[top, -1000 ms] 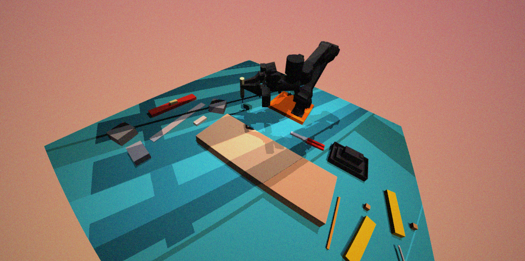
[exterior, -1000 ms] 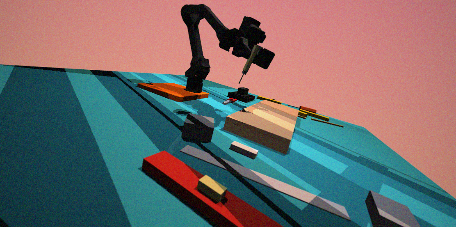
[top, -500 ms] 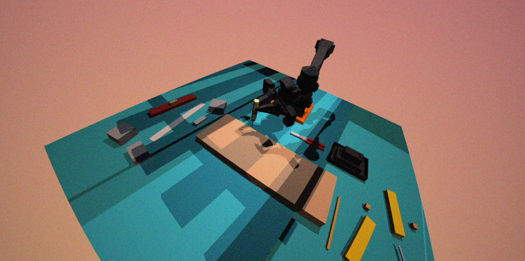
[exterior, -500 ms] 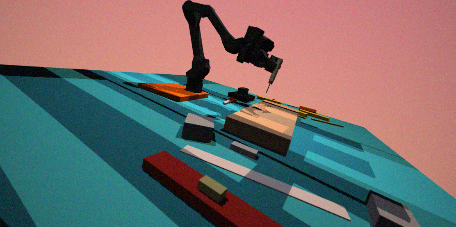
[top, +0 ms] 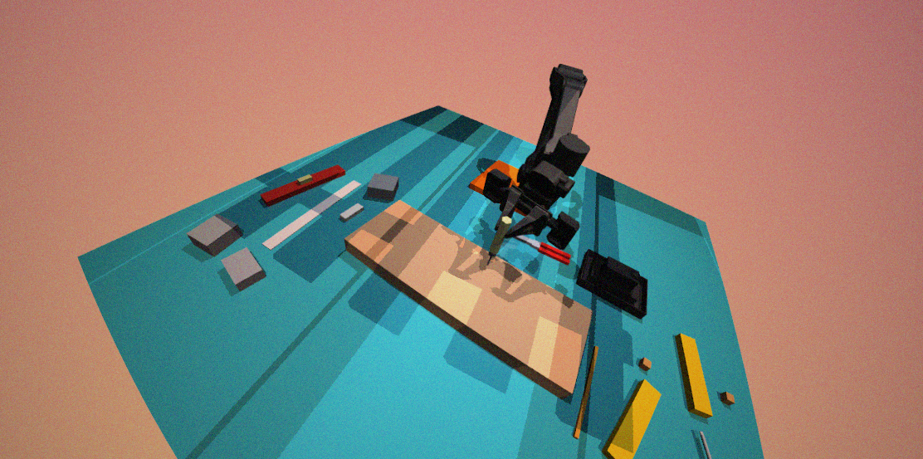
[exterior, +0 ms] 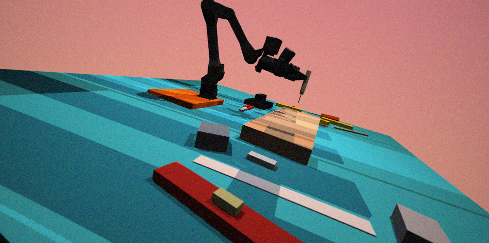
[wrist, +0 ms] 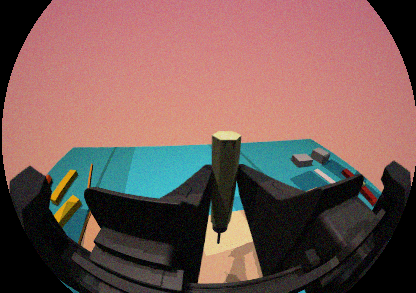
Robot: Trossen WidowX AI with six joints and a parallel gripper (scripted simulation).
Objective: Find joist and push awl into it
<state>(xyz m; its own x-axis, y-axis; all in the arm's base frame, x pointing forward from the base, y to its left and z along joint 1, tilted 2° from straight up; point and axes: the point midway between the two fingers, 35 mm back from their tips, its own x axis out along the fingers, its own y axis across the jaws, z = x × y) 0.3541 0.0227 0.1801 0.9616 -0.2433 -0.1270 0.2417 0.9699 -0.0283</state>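
My gripper (top: pixel 513 217) (exterior: pixel 301 76) (wrist: pixel 224 171) is shut on the awl (top: pixel 498 237) (exterior: pixel 304 82) (wrist: pixel 224 172). The awl has an olive handle and a thin dark tip, and it points down, slightly tilted. It hangs in the air above the tan floor panel (top: pixel 465 300) (exterior: pixel 283 128) (wrist: pixel 230 256), near the panel's far long edge, and the tip is clear of the surface. The black tray (top: pixel 637 302) (exterior: pixel 251 101) stands right of the panel, with a dark block, apparently the stud finder (top: pixel 607 271) (exterior: pixel 260 96), sitting in it.
The arm stands on an orange base plate (top: pixel 495 170) (exterior: pixel 177 96). A red-handled tool (top: pixel 549 251) (exterior: pixel 246 107) lies between base and tray. A red level (top: pixel 302 183), a white strip (top: pixel 313 213) and grey blocks (top: pixel 213 233) (top: pixel 382 186) lie left. Yellow bars (top: pixel 693 373) and a thin rod (top: pixel 586 391) lie right.
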